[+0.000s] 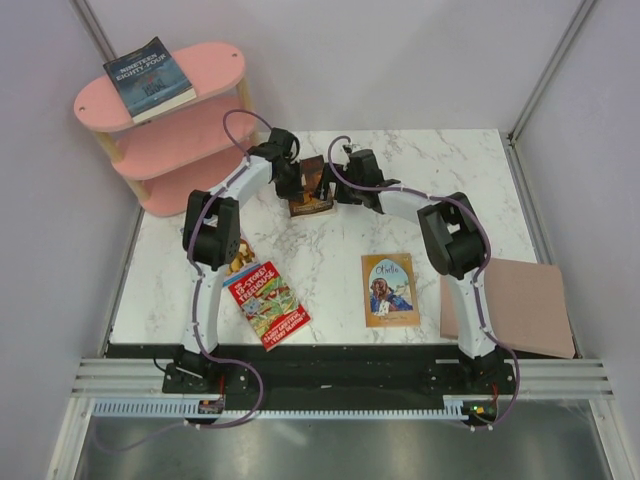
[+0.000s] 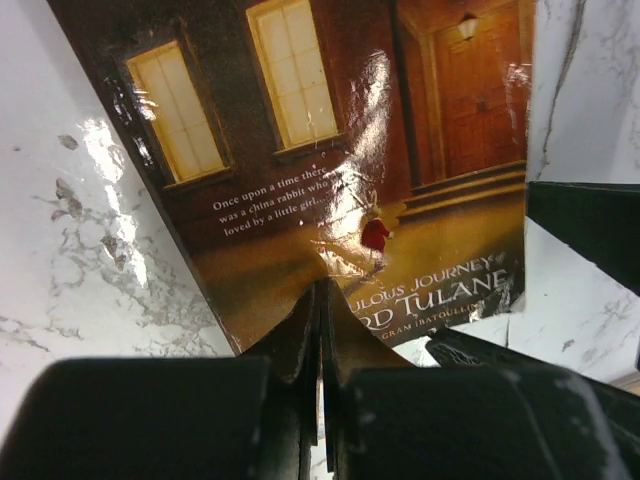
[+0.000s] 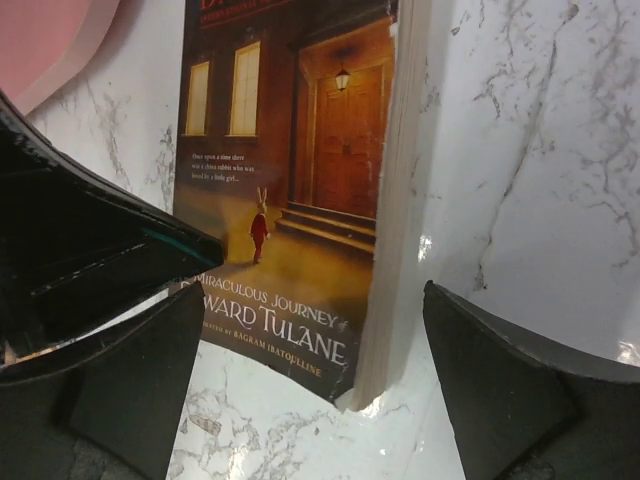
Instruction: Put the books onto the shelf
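Note:
The dark brown book (image 1: 313,198) lies mid-table between both grippers. My left gripper (image 1: 297,186) is shut on its near edge; in the left wrist view the jaws (image 2: 322,292) meet tight where the glossy cover (image 2: 330,150) buckles. My right gripper (image 1: 333,190) is open, its fingers (image 3: 470,380) straddling the book's (image 3: 300,150) lower corner and page edge without touching. The pink shelf (image 1: 205,68) stands at the back left, with the dark blue book (image 1: 149,78) flat on its top board. Red treehouse (image 1: 267,303), puppies (image 1: 240,256) and orange-tan (image 1: 388,290) books lie nearer the front.
A plain brown board (image 1: 515,305) overhangs the table's right edge. The puppies book is partly hidden under my left arm. White walls close in on three sides. A pink corner of the shelf (image 3: 45,40) shows in the right wrist view.

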`<action>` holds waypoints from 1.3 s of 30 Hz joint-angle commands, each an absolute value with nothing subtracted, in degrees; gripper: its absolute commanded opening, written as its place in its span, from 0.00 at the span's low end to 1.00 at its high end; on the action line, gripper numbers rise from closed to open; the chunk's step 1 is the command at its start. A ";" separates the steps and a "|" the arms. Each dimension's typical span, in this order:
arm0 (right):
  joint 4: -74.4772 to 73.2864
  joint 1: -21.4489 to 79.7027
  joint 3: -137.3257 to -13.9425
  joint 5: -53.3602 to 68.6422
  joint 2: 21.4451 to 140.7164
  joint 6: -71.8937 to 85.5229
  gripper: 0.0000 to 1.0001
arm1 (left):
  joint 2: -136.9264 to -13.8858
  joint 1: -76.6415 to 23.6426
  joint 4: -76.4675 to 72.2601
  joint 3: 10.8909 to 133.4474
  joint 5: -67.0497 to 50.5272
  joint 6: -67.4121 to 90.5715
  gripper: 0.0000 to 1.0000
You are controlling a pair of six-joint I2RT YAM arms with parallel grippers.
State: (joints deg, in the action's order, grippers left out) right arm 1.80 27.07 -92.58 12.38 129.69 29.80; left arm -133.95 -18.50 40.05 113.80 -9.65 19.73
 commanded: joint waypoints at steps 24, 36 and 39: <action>8.26 33.13 -96.86 26.63 132.10 35.51 0.37 | -139.39 -20.21 45.70 111.01 -15.21 20.92 0.02; 4.92 33.31 -88.68 20.83 130.17 34.63 0.55 | -137.02 -20.30 45.53 107.23 -12.83 20.13 0.02; 4.92 33.31 -88.68 21.18 130.52 34.45 0.35 | -135.97 -20.30 45.62 106.96 -12.22 19.95 0.02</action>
